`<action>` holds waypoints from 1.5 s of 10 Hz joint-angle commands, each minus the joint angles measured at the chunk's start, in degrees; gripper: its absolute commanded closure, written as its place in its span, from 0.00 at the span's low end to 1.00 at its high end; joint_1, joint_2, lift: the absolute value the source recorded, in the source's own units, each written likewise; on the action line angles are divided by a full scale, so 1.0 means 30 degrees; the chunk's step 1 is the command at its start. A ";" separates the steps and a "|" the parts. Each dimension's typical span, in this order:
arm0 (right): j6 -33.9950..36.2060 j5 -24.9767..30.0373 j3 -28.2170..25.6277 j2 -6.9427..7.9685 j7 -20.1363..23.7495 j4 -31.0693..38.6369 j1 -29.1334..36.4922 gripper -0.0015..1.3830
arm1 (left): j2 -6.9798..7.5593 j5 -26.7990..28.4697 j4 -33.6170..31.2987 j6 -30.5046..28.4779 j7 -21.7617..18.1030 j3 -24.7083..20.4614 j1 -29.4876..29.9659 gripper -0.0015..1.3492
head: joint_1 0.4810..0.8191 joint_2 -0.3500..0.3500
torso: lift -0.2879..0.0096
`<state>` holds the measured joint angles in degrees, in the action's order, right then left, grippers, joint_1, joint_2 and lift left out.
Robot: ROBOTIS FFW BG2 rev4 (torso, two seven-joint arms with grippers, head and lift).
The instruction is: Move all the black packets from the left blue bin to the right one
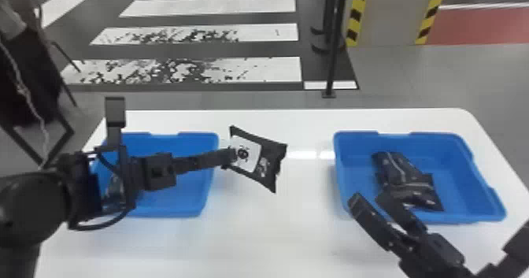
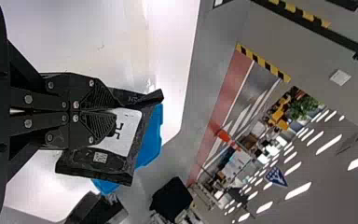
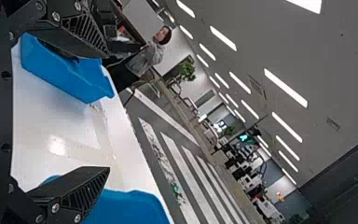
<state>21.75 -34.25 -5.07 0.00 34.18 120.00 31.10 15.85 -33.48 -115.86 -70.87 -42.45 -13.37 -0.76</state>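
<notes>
In the head view my left gripper (image 1: 230, 157) is shut on one end of a black packet (image 1: 269, 161) with a white label, held over the white table between the bins. The left wrist view has that left gripper (image 2: 114, 113) closed on the packet (image 2: 116, 162). The left blue bin (image 1: 183, 209), partly hidden behind my left arm, has a dark shiny item (image 1: 114, 194) at its left side. Overlapping black packets (image 1: 417, 194) lie in the right blue bin (image 1: 468, 194). My right gripper (image 1: 369, 201) stands open at that bin's near left corner; its fingers are wide apart around (image 3: 106, 112).
The white table (image 1: 275, 234) carries both bins, with a strip of tabletop between them. A black post (image 1: 334, 60) stands on the floor past the table's far edge, and a dark chair (image 1: 27, 72) is at the far left.
</notes>
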 commanded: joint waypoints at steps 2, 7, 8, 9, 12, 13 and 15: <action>0.1000 -0.0810 0.0661 0.0017 0.0031 0.0148 -0.0854 0.12 | -0.0187 -0.0646 -0.0121 0.0048 0.0000 0.1449 -0.0309 0.91 | 0.63 0.58 | 0.50; 0.1844 -0.1038 0.2070 0.0017 0.0031 0.0336 -0.1651 0.16 | -0.0597 -0.0913 -0.0074 -0.0281 0.0000 0.2592 -0.0965 0.91 | 0.63 0.57 | 0.50; 0.2078 -0.1114 0.2185 0.0017 0.0002 0.0336 -0.1697 0.43 | -0.0626 -0.0913 -0.0027 -0.0374 0.0000 0.2630 -0.0965 0.91 | 0.63 0.57 | 0.50; 0.2219 -0.1191 0.2185 0.0017 0.0031 0.0195 -0.1744 0.81 | -0.0655 -0.0913 -0.0027 -0.0421 0.0000 0.2630 -0.0965 0.91 | 0.63 0.58 | 0.50; 0.1703 -0.1305 0.2147 0.0017 0.0002 -0.0086 -0.1838 0.93 | -0.0743 -0.0951 -0.0027 -0.0327 0.0000 0.2554 -0.0965 0.91 | 0.63 0.58 | 0.50; 0.1703 -0.1343 0.2185 0.0017 0.0031 -0.0086 -0.1838 0.93 | -0.0890 -0.0837 -0.0027 -0.0046 0.0029 0.2325 -0.0872 0.91 | 0.63 0.58 | 0.50; 0.1703 -0.1495 0.1956 0.0017 0.0031 -0.0086 -0.1885 0.93 | -0.1388 -0.1027 -0.0027 0.0704 0.0410 0.1640 -0.0450 0.52 | 0.63 0.59 | 0.50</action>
<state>26.85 -38.64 1.10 0.00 34.28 119.73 25.54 12.14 -36.36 -115.94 -69.17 -41.20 -7.85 -2.47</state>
